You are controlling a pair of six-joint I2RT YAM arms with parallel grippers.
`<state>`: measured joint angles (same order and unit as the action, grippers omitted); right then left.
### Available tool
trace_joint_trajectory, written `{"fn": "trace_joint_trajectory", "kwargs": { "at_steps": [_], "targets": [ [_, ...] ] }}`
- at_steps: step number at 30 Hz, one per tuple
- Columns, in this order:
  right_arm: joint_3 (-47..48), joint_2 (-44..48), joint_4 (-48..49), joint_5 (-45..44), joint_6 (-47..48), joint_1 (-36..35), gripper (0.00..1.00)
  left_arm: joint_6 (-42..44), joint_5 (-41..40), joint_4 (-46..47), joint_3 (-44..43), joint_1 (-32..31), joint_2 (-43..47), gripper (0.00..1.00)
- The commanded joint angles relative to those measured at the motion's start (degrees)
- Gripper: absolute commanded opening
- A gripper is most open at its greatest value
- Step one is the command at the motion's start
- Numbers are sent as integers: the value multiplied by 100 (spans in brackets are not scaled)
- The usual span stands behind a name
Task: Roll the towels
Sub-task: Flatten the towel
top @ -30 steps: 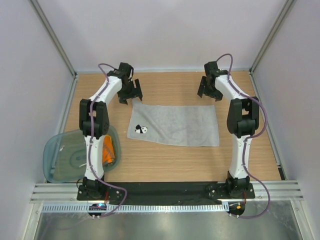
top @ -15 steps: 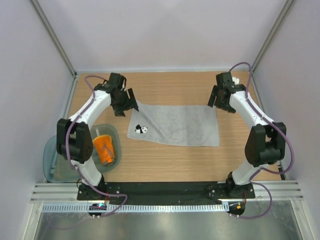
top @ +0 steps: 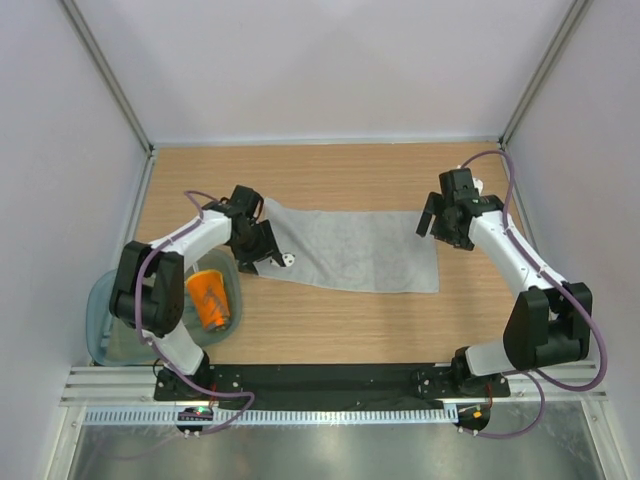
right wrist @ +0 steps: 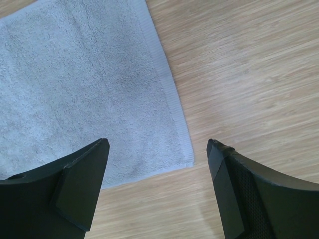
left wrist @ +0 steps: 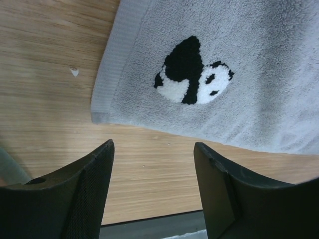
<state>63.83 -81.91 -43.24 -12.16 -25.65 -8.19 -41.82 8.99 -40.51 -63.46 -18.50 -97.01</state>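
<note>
The grey towel lies flat and spread out on the wooden counter, in the middle of the top view, with its long side running from left to right. A small black and white panda is stitched near its lower left corner. The orange cup is inside the teal tub, in the lower left of the top view, just beside the left arm. The left fingers are spread apart and hold nothing. In the left wrist view they stand at the bottom of the frame with only bare wood between them, and the towel corner with the panda lies just above them in the frame. The right fingers are also spread wide and are empty. In the right wrist view a corner of the grey towel shows in the gap between them, nearer to the finger at the right of the frame. In the top view these fingers are at the upper right corner of the towel. I cannot tell if the left pair touches the cloth.
</note>
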Motion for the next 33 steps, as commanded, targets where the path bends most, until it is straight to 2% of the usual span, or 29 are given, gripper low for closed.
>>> {"fn": "trace_joint_trajectory", "kwargs": {
  "at_steps": [1,9,15,18,26,31,33],
  "targets": [
    [-99,228,88,74,25,10,87,86,-213,105,27,22,323,66],
    [-99,131,79,-5,95,10,86,210,-1056,-194,238,22,402,67],
    [-231,149,88,-40,95,1,86,166,-1356,-211,290,22,262,63],
    [-283,166,106,-23,95,1,86,157,-1357,-159,273,22,139,62],
    [-284,158,88,3,113,1,86,139,-1225,148,273,22,-203,47],
    [-328,219,88,74,95,10,86,122,-1268,315,282,31,-309,46],
    [-345,228,79,118,95,-16,85,131,-1277,359,290,31,-371,43]
  ]
}}
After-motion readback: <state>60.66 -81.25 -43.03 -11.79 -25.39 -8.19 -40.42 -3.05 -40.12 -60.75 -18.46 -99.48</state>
